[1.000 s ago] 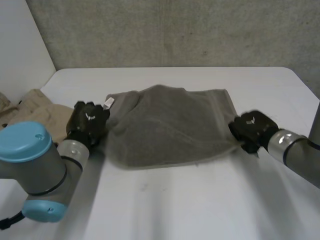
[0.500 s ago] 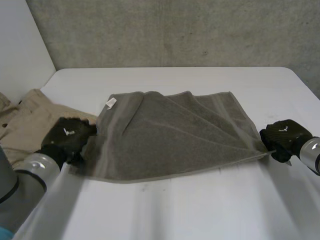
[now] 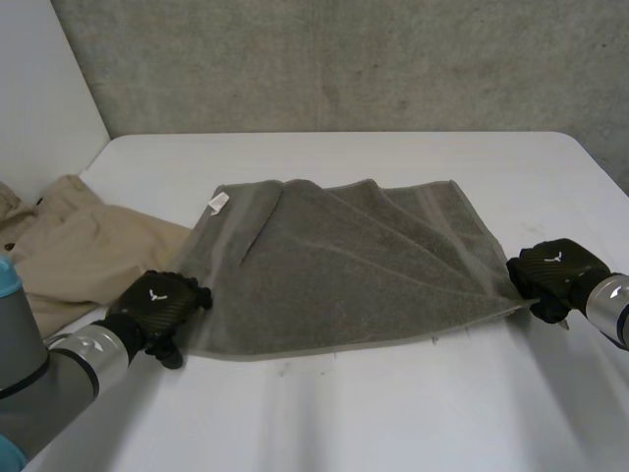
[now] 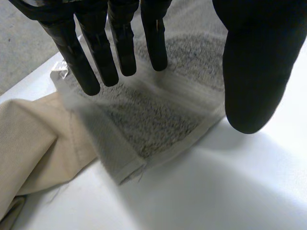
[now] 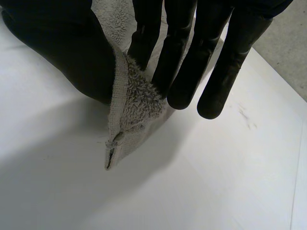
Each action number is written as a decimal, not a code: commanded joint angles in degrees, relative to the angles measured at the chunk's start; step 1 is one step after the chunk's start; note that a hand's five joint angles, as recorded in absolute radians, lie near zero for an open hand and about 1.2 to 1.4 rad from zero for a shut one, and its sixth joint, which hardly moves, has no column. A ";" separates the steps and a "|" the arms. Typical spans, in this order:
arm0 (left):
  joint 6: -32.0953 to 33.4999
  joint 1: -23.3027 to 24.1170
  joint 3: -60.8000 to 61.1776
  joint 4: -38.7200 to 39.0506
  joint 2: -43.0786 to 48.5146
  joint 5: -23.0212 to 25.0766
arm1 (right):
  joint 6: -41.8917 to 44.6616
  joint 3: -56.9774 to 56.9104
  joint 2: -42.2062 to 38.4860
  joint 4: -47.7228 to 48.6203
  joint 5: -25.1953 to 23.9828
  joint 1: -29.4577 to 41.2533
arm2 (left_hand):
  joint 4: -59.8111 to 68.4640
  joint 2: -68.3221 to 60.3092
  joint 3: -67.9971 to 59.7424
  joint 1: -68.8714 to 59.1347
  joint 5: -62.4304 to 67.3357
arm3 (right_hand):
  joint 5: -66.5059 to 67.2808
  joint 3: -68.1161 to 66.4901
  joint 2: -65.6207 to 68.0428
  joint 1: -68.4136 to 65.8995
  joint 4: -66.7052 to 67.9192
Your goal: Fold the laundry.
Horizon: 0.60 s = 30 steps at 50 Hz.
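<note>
Hands, black, two: left hand [image 3: 157, 307] at the lower left of the head view, right hand [image 3: 552, 273] at the right edge, one at each near corner of one towel [image 3: 334, 265].

The left hand is spread. In its wrist view the fingers [image 4: 120, 43] are straight and apart and the thumb stands well off to one side, with nothing pinched. The towel's hemmed corner [image 4: 132, 167] lies flat on the table beneath the fingertips; whether they touch it cannot be told.

The right hand is pinching the towel. In its wrist view the corner [image 5: 132, 100] stands up on edge between the thumb and the straight fingers [image 5: 184, 57], its tip hanging down toward the table.

The towel is grey terry and lies spread across the middle of the table [image 3: 393, 413], with creases fanning out from the right hand's corner.
- White tag [image 3: 217, 204] sits at the towel's far left corner, upper left of the cloth.
- Beige garment [image 3: 79, 251] lies crumpled at the left edge of the head view, just beside the towel's left hem — in the left wrist view it touches that hem.
- Grey arms [image 3: 59, 379] come in from the lower corners.
- Concrete wall [image 3: 344, 59] runs along the top.
</note>
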State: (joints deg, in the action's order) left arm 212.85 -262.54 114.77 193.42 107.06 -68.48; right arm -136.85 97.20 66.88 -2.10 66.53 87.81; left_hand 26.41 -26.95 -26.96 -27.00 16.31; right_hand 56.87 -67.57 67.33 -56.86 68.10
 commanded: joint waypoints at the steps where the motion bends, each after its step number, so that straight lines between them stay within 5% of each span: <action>1: 4.15 0.01 -0.16 2.13 1.04 -3.14 | 0.01 0.18 0.00 0.08 -0.62 -0.09 | -0.05 0.59 0.60 0.63 0.06 | 13.13 -12.43 12.67 -23.14 11.90; 30: 8.63 -1.57 -5.70 5.30 6.58 -5.61 | 0.01 0.71 -0.08 0.34 -0.97 0.00 | 10.54 -10.00 -9.99 -9.96 10.65 | 13.13 -12.43 12.67 -23.14 11.90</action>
State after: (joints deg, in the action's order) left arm 219.17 -263.62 110.66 198.63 112.34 -73.22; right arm -136.85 97.91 66.79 -1.75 65.57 87.81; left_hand 28.22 -28.03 -28.06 -28.06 18.32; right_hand 56.85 -67.57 67.33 -56.79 68.10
